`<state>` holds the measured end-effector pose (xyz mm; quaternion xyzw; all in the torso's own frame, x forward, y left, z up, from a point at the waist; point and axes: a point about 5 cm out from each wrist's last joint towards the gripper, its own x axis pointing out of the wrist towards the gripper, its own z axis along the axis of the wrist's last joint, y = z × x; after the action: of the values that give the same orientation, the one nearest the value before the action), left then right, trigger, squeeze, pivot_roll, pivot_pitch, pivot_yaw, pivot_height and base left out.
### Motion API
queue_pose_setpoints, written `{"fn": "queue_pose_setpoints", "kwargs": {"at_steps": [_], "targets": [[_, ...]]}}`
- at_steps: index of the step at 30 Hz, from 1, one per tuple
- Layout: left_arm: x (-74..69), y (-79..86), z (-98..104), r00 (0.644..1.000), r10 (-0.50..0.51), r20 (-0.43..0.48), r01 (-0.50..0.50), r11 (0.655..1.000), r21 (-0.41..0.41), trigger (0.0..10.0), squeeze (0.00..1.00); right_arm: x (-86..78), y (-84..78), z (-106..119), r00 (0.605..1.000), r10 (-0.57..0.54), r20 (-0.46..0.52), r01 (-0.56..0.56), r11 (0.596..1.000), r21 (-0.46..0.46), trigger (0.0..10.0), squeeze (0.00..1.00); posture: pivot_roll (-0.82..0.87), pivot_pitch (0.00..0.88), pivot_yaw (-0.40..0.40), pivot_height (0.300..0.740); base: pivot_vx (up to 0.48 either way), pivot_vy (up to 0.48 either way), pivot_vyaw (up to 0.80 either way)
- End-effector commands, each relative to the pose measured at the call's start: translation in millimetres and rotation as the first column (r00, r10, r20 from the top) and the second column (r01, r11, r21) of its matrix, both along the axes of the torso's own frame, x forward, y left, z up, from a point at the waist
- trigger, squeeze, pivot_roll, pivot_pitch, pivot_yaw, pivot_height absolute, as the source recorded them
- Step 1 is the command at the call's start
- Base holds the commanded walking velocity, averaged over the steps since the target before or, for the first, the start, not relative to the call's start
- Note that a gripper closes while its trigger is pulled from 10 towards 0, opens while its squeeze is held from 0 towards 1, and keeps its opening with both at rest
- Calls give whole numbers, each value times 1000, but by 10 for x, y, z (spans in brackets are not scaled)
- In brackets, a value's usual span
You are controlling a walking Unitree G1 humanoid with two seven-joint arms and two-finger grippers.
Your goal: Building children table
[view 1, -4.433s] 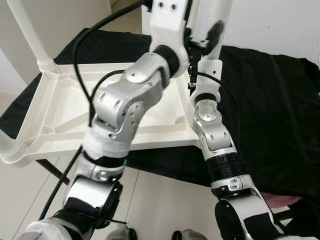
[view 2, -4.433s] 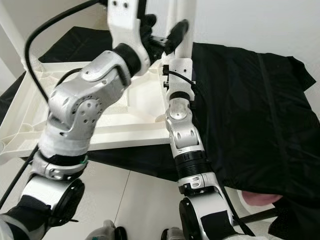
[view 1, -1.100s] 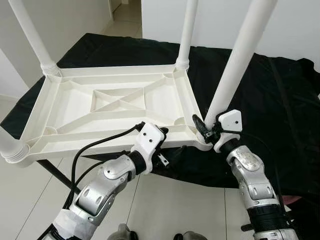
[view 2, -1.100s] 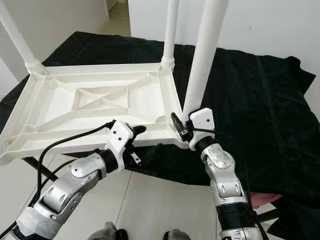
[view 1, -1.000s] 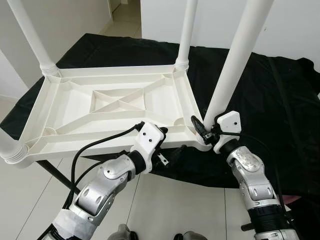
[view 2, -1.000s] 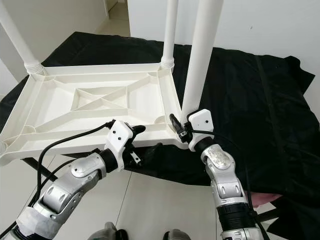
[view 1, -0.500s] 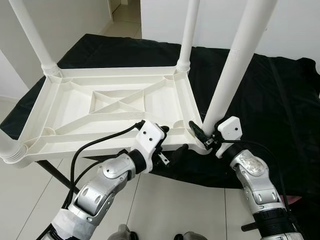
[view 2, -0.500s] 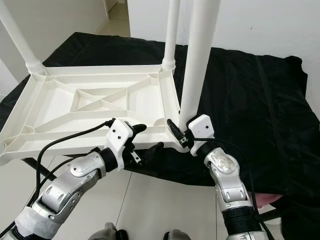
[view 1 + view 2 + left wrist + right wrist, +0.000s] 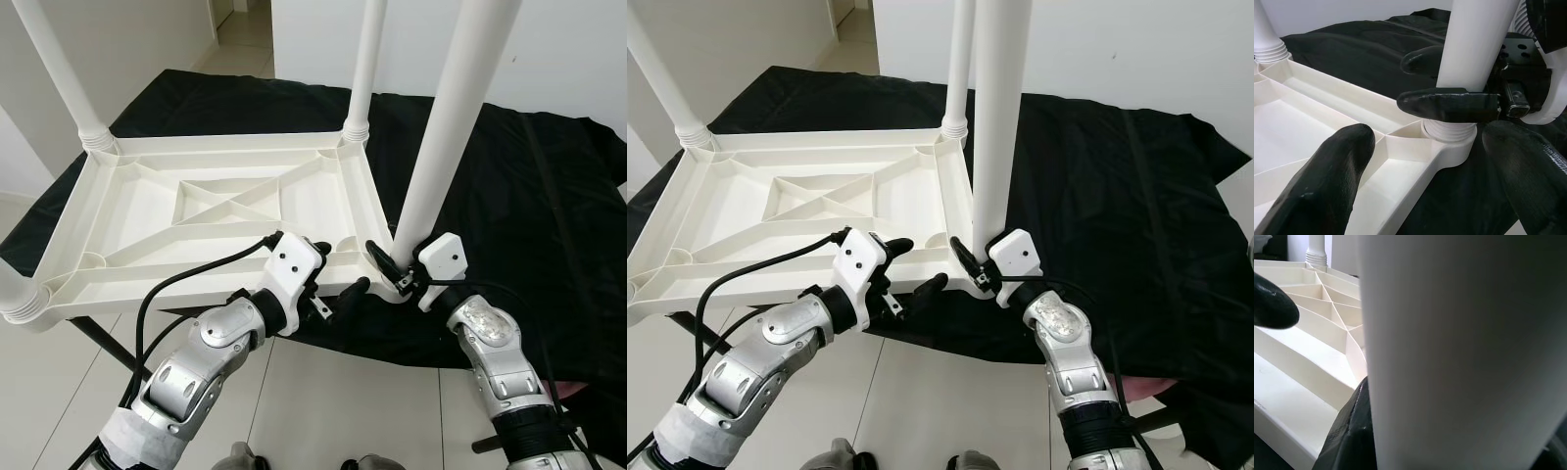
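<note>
Left eye view, R gripper clamps table leg, no writing visible.

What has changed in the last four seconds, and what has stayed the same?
Both arms came down from high above the upturned white tabletop to its near edge. The near right leg, tilted a second ago, still leans in its corner socket, with the right gripper closed around its base. The left gripper hovers open at the tabletop's edge. The other legs and the black cloth stayed as they were.
</note>
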<state>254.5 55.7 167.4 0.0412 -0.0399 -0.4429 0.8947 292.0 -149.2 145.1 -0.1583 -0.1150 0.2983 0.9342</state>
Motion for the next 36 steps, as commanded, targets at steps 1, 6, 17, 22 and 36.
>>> {"fn": "queue_pose_setpoints", "kwargs": {"at_steps": [1,6,17,22,36], "targets": [[-11,2,25,999,-47,3,47,999,10,10000,0,-24,55,-273,986,12,-163,-12,1000,0,10000,0,-41,99,53,740,0,0,0],[-11,4,34,999,-46,4,46,999,8,10000,0,10,53,-277,975,3,-223,6,999,43,10000,0,-41,100,50,740,0,0,0],[-17,3,54,999,-44,10,43,999,7,10000,0,62,10,-322,946,-35,-322,71,992,101,10000,0,-42,98,46,740,0,0,0],[-24,2,58,999,-44,10,44,999,7,10000,0,63,-6,-336,943,-56,-327,95,990,104,10000,0,-42,98,46,740,0,0,0],[-26,11,63,999,-44,12,44,999,9,10000,0,65,51,-241,934,-226,-275,279,945,171,10000,0,-40,90,44,740,0,0,0]]}}
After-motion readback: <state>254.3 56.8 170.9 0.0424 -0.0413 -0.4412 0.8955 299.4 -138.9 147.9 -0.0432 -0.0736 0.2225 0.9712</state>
